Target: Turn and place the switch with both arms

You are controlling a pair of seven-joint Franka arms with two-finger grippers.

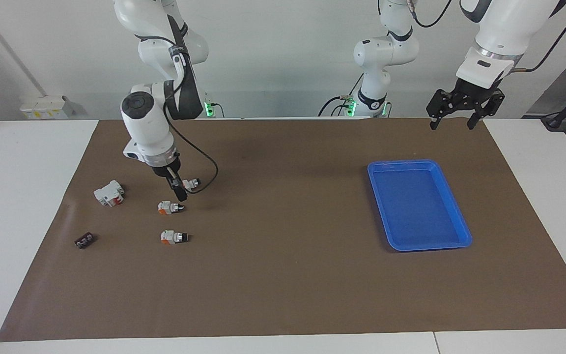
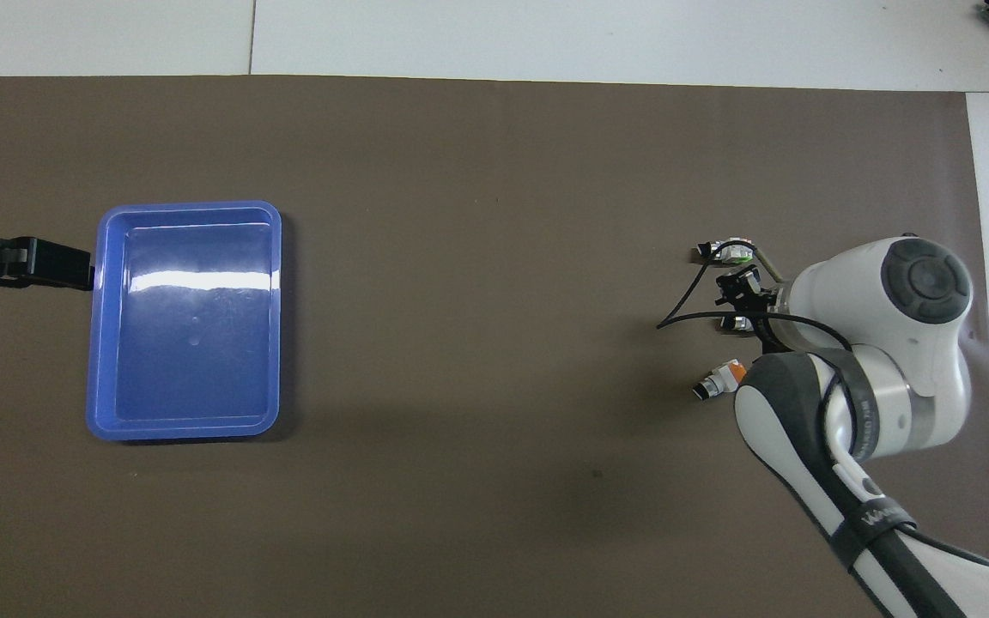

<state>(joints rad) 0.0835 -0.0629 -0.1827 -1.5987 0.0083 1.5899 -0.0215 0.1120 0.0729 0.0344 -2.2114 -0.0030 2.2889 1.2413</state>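
Near the right arm's end of the brown mat lie three switches in a row, the right gripper hanging fingers spread over the middle switch (none held), while the left gripper, fingers spread, waits high up by the blue tray.

Matt brown paper-like mat, smooth and faintly creased near one edge, spread over a smooth white tabletop. Glossy blue plastic tray, bright glare streaked across its floor, and small white plastic switches with orange blocks and black knob tips. Smooth, slightly shiny white arm shells with dark grey joints, a brushed metal ring at one wrist and a thin black rubbery cable looped beside it.
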